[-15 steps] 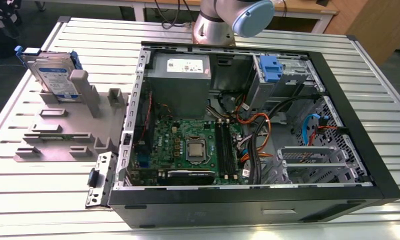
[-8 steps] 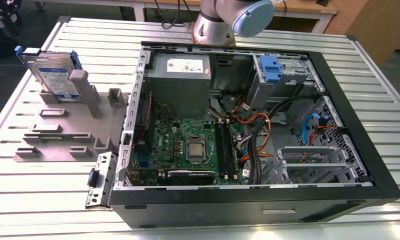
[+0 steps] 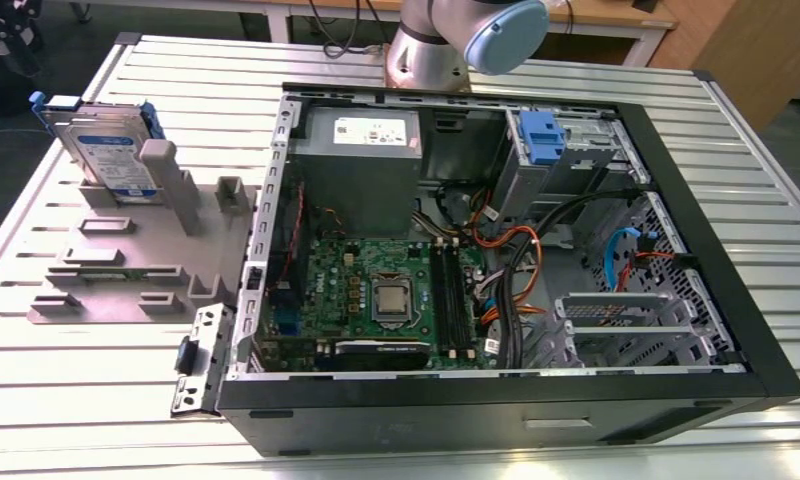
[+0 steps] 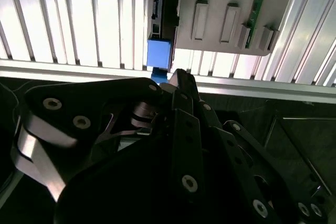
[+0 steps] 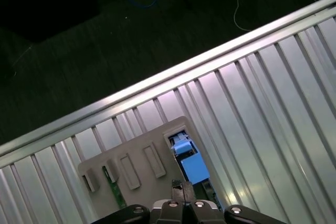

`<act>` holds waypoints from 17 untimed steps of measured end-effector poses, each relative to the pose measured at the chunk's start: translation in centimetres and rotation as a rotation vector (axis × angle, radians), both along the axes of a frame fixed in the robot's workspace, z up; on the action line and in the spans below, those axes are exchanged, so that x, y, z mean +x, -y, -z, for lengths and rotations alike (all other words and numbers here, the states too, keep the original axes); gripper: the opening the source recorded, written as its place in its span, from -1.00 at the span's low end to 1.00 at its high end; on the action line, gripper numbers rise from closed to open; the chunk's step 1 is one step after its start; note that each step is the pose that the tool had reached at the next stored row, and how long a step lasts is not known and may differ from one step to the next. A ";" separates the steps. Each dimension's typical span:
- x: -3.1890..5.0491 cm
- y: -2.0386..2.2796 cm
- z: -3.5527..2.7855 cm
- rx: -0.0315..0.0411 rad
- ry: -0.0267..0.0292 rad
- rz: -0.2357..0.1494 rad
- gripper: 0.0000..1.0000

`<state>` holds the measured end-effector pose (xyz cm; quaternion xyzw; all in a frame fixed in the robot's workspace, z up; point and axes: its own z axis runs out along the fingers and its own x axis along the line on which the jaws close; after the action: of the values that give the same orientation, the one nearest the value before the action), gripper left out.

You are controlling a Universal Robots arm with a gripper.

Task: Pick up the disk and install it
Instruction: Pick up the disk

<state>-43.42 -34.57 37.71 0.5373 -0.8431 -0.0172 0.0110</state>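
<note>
The disk [image 3: 113, 150], a silver drive with a white-and-blue label and a blue side frame, stands upright in a slot of the grey stand [image 3: 107, 270] at the exterior view's left. In both wrist views I look down on its blue frame end [image 5: 191, 166] [image 4: 159, 52]. My gripper [image 5: 178, 186] [image 4: 176, 74] hangs well above the stand [image 5: 136, 150], close to the disk's blue end, with its fingertips together and nothing held.
An open computer case [image 3: 720, 250] lies on the slatted metal table [image 3: 80, 400], with a blue bracket [image 3: 540, 135] at its drive bay. A green circuit strip [image 5: 116, 192] stands in the stand. The table edge [image 5: 157, 80] drops to dark floor.
</note>
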 end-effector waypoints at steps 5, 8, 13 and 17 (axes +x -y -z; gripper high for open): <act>0.00 0.00 0.00 0.0000 0.0001 -0.052 -0.79; 0.00 0.00 0.00 0.0002 0.0000 -0.089 -0.79; 0.00 0.00 0.00 0.0002 -0.0001 -0.100 -0.79; 0.00 0.00 0.00 0.0002 0.0000 -0.100 -0.79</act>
<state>-43.42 -34.56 37.71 0.5788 -0.8152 -0.0167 0.0118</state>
